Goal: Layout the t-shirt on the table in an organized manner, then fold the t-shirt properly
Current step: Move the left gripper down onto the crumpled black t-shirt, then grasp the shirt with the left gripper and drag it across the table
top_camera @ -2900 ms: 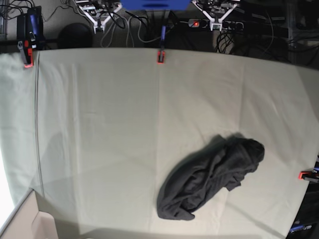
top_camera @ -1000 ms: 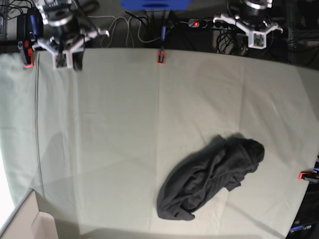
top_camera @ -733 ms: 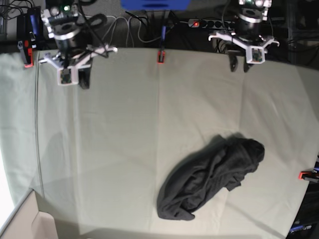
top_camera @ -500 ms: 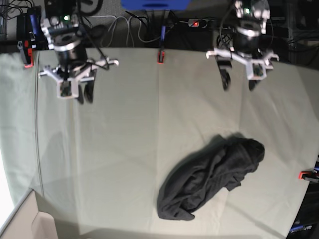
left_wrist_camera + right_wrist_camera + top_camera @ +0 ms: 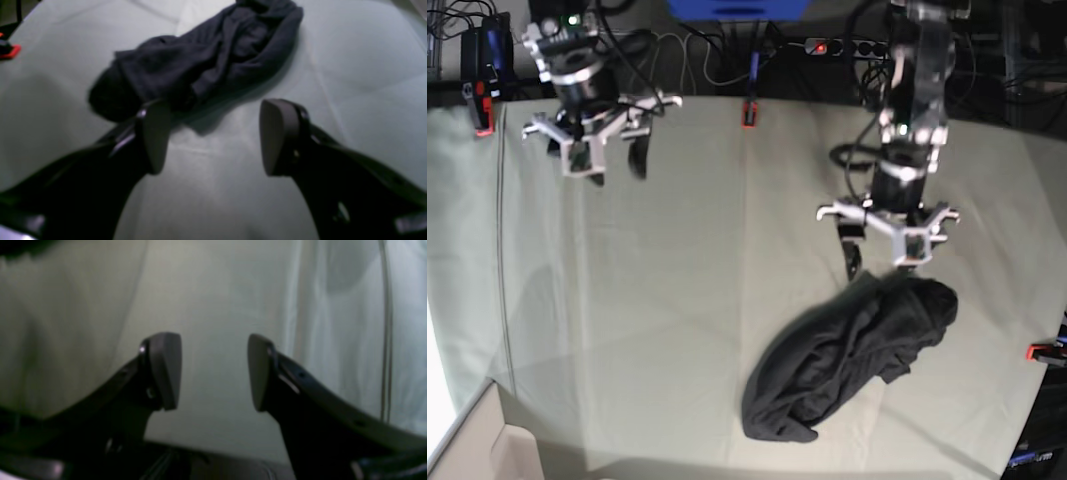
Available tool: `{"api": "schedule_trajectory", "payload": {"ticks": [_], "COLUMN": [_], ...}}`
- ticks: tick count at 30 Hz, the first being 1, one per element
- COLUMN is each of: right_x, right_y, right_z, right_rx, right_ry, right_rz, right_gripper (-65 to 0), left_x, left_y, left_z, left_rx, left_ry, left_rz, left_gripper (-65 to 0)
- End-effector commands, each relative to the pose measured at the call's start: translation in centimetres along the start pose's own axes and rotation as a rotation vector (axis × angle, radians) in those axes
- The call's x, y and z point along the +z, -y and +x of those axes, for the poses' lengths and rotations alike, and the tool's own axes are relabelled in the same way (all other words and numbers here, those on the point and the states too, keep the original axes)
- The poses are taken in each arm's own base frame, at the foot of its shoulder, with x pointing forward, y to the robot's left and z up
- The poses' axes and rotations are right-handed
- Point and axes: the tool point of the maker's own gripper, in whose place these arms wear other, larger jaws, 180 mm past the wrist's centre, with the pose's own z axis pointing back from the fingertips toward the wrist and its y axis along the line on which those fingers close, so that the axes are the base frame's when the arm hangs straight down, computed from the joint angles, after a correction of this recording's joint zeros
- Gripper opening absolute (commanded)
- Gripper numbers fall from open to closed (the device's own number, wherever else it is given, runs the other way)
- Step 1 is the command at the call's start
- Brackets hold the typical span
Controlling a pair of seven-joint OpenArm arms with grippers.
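No graphic visible on crumpled black t-shirt (image 5: 852, 358); lying bunched on tabletop (image 5: 677, 280). Left gripper (image 5: 877, 262) released just beside t-shirt, right gripper (image 5: 612, 168) released well apart.

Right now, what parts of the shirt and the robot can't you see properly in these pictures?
- The t-shirt: bunched in a heap in the base view, so sleeves, collar and any print are hidden in its own folds.
- T-shirt's top end: cut off by the upper edge in the left wrist view.
- Left end effector: its black tips blend into the dark shirt in the base view, so touching or apart is unclear.
- Right end effector: blurred; only pale table shows behind it.
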Motion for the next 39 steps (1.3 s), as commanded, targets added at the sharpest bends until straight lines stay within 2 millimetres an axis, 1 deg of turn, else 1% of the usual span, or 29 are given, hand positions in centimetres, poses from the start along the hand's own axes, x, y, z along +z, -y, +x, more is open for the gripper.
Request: {"api": "schedule_trajectory", "payload": {"ticks": [1,4,6,10,13,17,20,26,30,31,32,33,34,35,36,38,39], "right_x": [0.1,0.4,0.4,0.7,0.7,0.9,0.8,0.8,0.8,0.7,0.7,0.7,0.7,0.6,0.6,0.5,0.4], "right_y": [0.0,0.0,0.1,0.0,-0.1,0.1,0.1,0.1,0.2,0.2,0.2,0.2,0.2,0.2,0.2,0.2,0.2], "right_z": [1.0,0.5,0.4,-0.2,-0.2,-1.2,-1.6,-1.8,-1.8,-1.8,-1.8,-2.0,-2.2,-2.4,-2.7,-3.0,-3.0], "right_rx": [0.003,0.003,0.003,0.002,0.000,0.000,0.000,0.000,0.002,0.002,0.002,0.002,0.002,0.002,0.002,0.002,0.002], "right_ry": [0.042,0.028,0.025,0.010,0.008,-0.018,-0.028,-0.033,-0.033,-0.033,-0.035,-0.039,-0.044,-0.050,-0.056,-0.065,-0.064], "right_rz": [0.001,0.001,-0.001,0.001,0.003,-0.002,-0.001,-0.002,-0.003,-0.003,-0.003,-0.003,-0.003,-0.003,-0.003,-0.003,-0.003], "right_gripper": [-32.5,-32.5,-32.5,-32.5,-32.5,-32.5,-32.5,-32.5,-32.5,-32.5,-32.5,-32.5,-32.5,-32.5,-32.5,-32.5,-32.5], "left_x": [-0.9,-2.8,-3.9,-5.7,-6.7,-7.5,-8.1,-9.5,-9.6,-9.6,-9.6,-9.6,-9.6,-9.6,-9.5,-9.3,-8.9], "left_y": [0.0,0.3,0.5,0.4,0.2,-0.4,-0.4,-0.6,-0.5,-0.4,-0.4,-0.3,-0.3,-0.3,-0.3,0.7,0.8], "left_z": [1.2,0.2,-0.1,0.3,0.1,-1.0,-1.4,-1.6,-1.4,-1.4,-1.4,-1.4,-1.4,-1.5,-1.6,-1.6,-1.6], "left_rx": [-0.003,0.004,0.011,0.009,0.012,0.010,0.011,0.012,0.011,0.010,0.010,0.010,0.011,0.011,0.012,0.029,0.034], "left_ry": [0.041,0.009,-0.004,-0.005,-0.017,-0.054,-0.070,-0.091,-0.089,-0.089,-0.087,-0.087,-0.087,-0.089,-0.090,-0.089,-0.084], "left_rz": [0.003,0.003,0.006,0.010,0.014,0.025,0.028,0.033,0.031,0.025,0.023,0.022,0.020,0.020,0.026,0.016,0.014], "left_gripper": [-24.5,-24.5,-24.5,-24.5,-24.5,-24.5,-24.5,-24.5,-25.1,-27.1,-31.0,-37.0,-43.8,-53.4,-64.4,-64.4,-61.7]}}
